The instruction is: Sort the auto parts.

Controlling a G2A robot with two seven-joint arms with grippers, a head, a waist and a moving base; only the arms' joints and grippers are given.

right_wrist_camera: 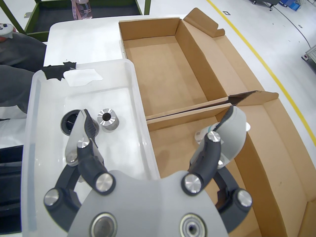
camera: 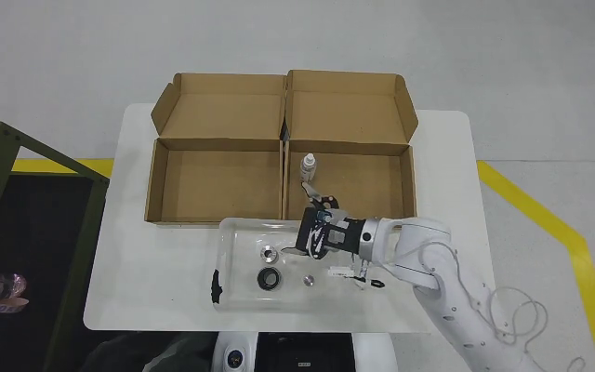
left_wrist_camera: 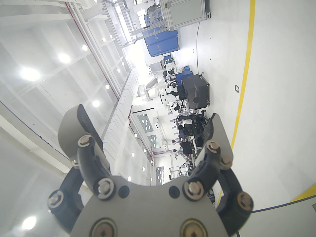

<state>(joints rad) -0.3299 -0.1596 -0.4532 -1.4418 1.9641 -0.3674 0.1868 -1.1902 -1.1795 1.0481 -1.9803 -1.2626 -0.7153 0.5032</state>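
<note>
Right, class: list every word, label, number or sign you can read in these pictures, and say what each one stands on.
Nothing reads clearly enough to quote.
On the pink bottle: letters down its strap, too blurred.
On the blue cabinet: a white marking, too small.
On the small white bottle in the right cardboard box: a label, too small.
On the left cardboard box and the clear tray: no print visible.
</note>
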